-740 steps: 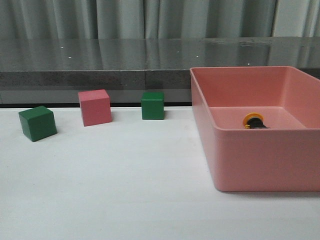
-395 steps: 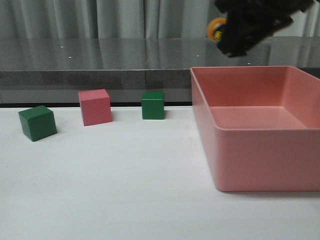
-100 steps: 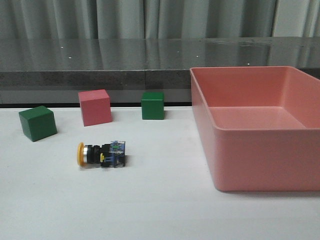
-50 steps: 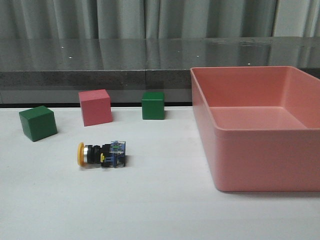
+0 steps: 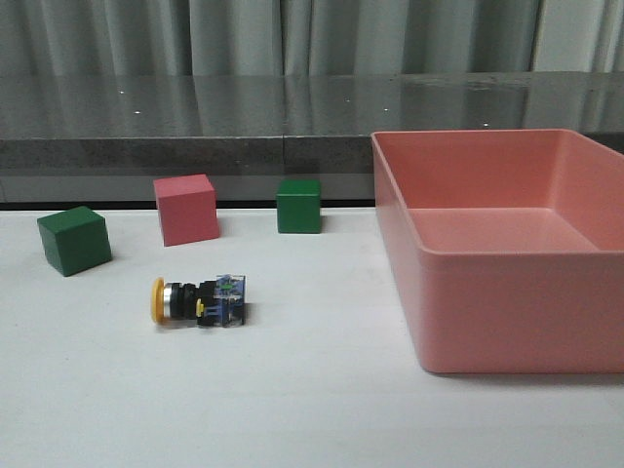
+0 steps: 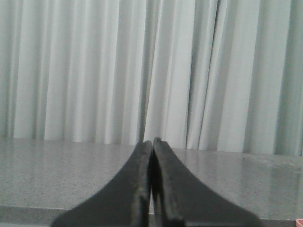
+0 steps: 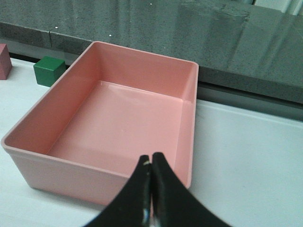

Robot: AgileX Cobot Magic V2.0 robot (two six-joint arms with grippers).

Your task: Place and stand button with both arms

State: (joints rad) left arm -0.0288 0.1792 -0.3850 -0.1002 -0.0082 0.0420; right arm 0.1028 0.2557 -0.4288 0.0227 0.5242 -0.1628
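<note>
Presently: button (image 5: 197, 300) lies on its side on the desk (image 5: 312, 409), cap leftward; placing judged done, standing left. Left gripper (image 6: 152, 189) and right gripper (image 7: 151, 189): jaws pressed together, empty. Open room around the button; cubes behind, pink bin (image 5: 507, 312) well apart to the right.

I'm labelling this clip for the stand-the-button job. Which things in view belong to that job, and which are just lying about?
Part of the job:
- button, on its side on the table
- left gripper, shut
- right gripper, shut

Just lying about:
- pink bin, with nothing in it
- pink cube
- left green cube
- right green cube
</note>
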